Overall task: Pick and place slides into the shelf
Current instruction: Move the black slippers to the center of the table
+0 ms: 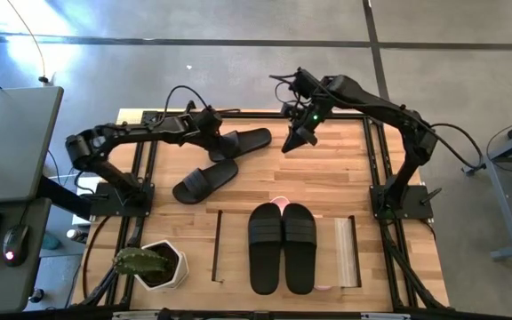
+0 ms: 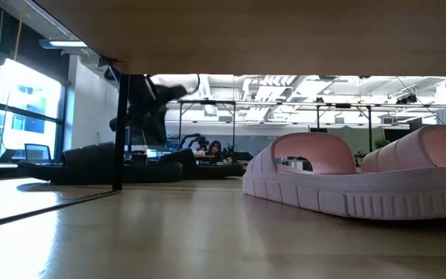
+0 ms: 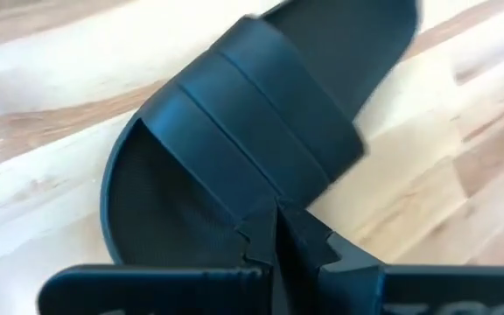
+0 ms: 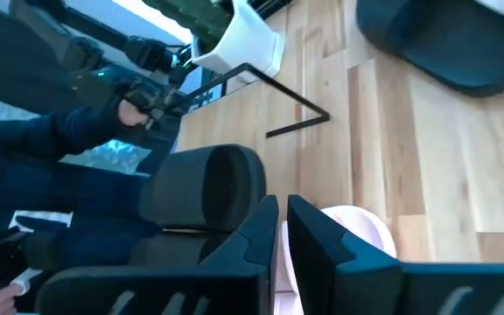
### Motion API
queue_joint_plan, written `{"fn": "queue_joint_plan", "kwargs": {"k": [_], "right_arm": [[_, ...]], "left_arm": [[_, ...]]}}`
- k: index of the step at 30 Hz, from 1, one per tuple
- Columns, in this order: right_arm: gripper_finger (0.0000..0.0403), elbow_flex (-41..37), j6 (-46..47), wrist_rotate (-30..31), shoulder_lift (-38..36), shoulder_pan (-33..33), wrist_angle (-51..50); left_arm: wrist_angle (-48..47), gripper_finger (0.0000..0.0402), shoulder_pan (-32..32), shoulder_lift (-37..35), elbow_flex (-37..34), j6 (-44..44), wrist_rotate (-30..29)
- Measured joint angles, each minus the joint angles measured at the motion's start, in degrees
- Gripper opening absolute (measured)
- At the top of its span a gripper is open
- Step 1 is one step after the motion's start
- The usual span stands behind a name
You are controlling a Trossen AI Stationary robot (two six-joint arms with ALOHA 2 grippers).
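Left gripper (image 1: 220,142) closed, at strap of black slide (image 1: 245,140) at table's far side, grip unclear. Right gripper (image 1: 293,140) nearly closed, empty, above bare table (image 1: 345,169). Black pair (image 1: 282,246) atop shelf (image 1: 345,252).

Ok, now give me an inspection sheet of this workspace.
Surface: light-wood table, no spills seen.
Job's things: black pair lying on the shelf; pink slides underneath it; two loose black slides on the table, apart and at different angles.
Clutter: potted cactus at the table's corner beside the shelf.
Grippers: left gripper shut, at the strap of the farther loose slide, grip unclear; right gripper shut, empty, above bare table.
Cables: loops along both arms, clear of the slides.
Surroundings: desk with a mouse left of the table.
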Motion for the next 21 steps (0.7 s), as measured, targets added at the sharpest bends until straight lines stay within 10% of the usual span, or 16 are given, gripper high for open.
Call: {"fn": "queue_joint_plan", "kwargs": {"k": [21], "right_arm": [[0.0021,0.0,-9.2,-0.2,0.0,-1.5,-8.4]], "left_arm": [[-42.0,0.0000,-12.0,-12.2,0.0,-23.1,-8.8]]}}
